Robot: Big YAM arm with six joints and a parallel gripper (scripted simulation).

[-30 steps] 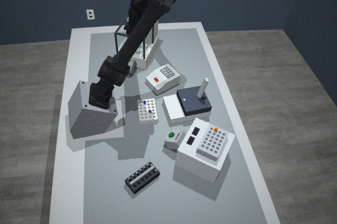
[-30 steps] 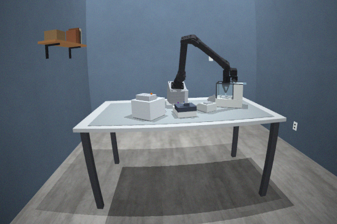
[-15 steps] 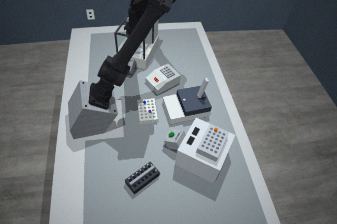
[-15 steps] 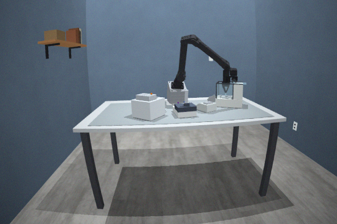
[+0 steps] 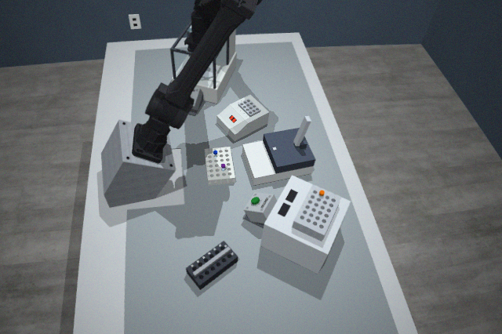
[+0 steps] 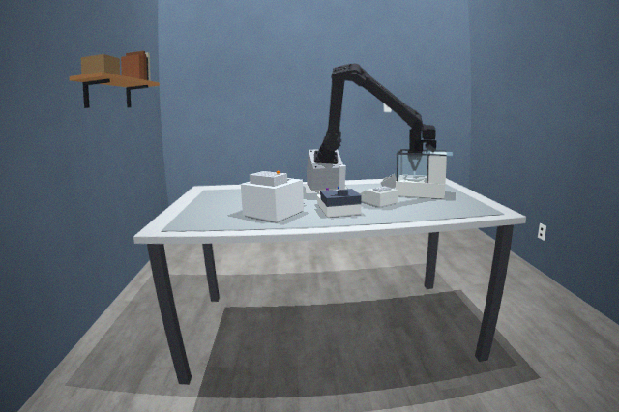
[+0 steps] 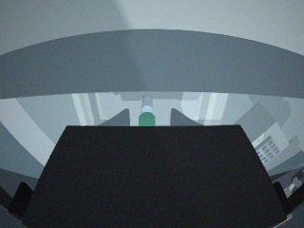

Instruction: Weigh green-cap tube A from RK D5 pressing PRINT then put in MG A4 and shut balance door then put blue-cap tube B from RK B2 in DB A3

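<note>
Tube A (image 7: 147, 118), with its green cap, stands upright inside the glass box of the balance BAL (image 5: 219, 84) (image 6: 435, 169). My gripper (image 6: 414, 162) reaches down through the open top of the box. Its two fingers stand apart on either side of the tube, so it is open. In the top view the arm hides the gripper and the pan. Tube B (image 5: 215, 152), with its blue cap, stands in the rack RK (image 5: 220, 174). The dry block DB (image 5: 243, 120) stands right of the balance. The black magnet block MG (image 5: 211, 264) lies at the near end of the mat.
A purple-capped tube (image 5: 223, 166) also stands in the rack. The spectrophotometer (image 5: 279, 156) with its raised lid stands right of the rack. A small box with a green button (image 5: 259, 205) and the mixer MX (image 5: 302, 226) holding an orange-capped tube (image 5: 321, 192) stand between the rack and the magnet block.
</note>
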